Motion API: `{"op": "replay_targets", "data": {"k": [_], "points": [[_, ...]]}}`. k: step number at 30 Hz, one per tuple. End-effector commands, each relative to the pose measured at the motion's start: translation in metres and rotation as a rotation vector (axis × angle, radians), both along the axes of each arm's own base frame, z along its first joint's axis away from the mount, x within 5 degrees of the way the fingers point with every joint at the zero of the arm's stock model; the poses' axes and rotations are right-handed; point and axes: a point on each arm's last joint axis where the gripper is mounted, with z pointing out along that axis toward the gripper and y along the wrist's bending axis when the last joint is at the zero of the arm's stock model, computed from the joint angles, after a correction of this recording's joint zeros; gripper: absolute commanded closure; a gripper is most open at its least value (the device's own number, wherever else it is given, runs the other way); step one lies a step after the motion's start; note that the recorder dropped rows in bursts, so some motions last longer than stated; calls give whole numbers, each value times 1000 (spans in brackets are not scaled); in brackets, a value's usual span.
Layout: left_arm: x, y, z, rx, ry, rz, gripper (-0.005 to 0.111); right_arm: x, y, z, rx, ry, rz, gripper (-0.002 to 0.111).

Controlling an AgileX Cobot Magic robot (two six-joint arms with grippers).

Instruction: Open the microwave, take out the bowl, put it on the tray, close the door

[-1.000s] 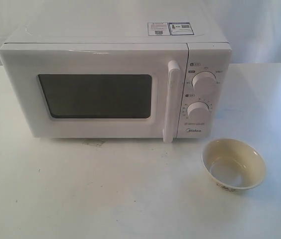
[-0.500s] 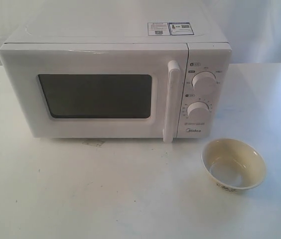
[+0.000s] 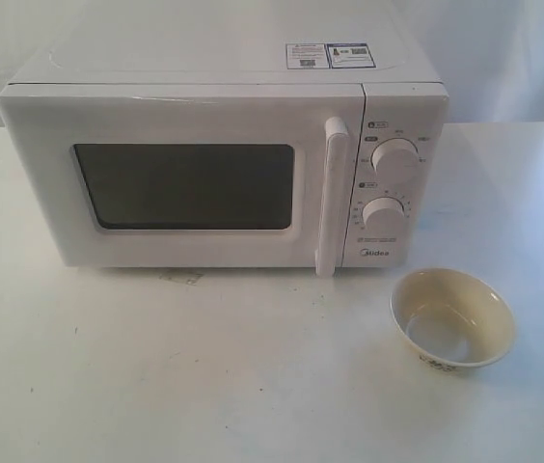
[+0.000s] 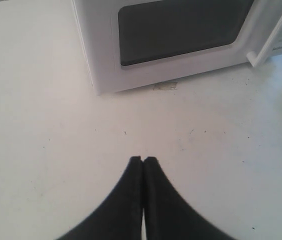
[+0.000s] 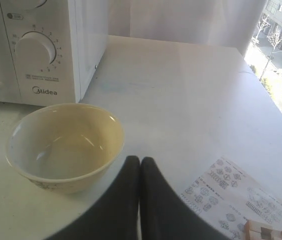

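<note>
The white microwave (image 3: 224, 116) stood at the back of the white worktop (image 3: 204, 386), facing the exterior camera. Its door (image 3: 50, 183) was shut flush with the body. The dark window (image 3: 185, 186) filled most of the door, and the long upright handle (image 3: 332, 198) ran down its right edge. To the right of the handle sat the two round dials (image 3: 394, 157), one above the other, with the Midea logo below them. Two stickers (image 3: 330, 55) lay on top of the casing, toward its right side.

The bowl (image 3: 452, 318) sat upright and empty on the worktop, outside the microwave. It was in front of the control panel and a little to the right, near the casing but not touching it. Its inside was cream-yellow, and a dark pattern showed low on its outer wall.

The left tool (image 4: 143, 161) hung over bare worktop in front of the microwave, well short of the door. Its two black fingers were pressed together with nothing between them. The right tool (image 5: 140, 161) hung just beside the bowl, which lay between it and the control panel. Its fingers were likewise pressed together and empty, clear of the bowl's rim. A printed sheet (image 5: 231, 192) lay on the worktop near that tool, toward the right edge of the exterior view. Some small wooden blocks (image 5: 266, 232) rested at one corner of the sheet.
</note>
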Motion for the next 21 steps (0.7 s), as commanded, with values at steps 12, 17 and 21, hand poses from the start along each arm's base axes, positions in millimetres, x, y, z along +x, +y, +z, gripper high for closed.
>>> {"op": "replay_targets", "data": {"k": [12, 17, 21], "points": [[49, 17, -161, -94, -260, 352, 107, 0, 0, -1, -3, -7, -5, 108], [40, 17, -183, -47, -202, 330, 107, 0, 0, -1, -3, -7, -5, 108], [24, 15, -185, -24, -216, 276, 107, 0, 0, -1, -1, -7, -5, 108]]}}
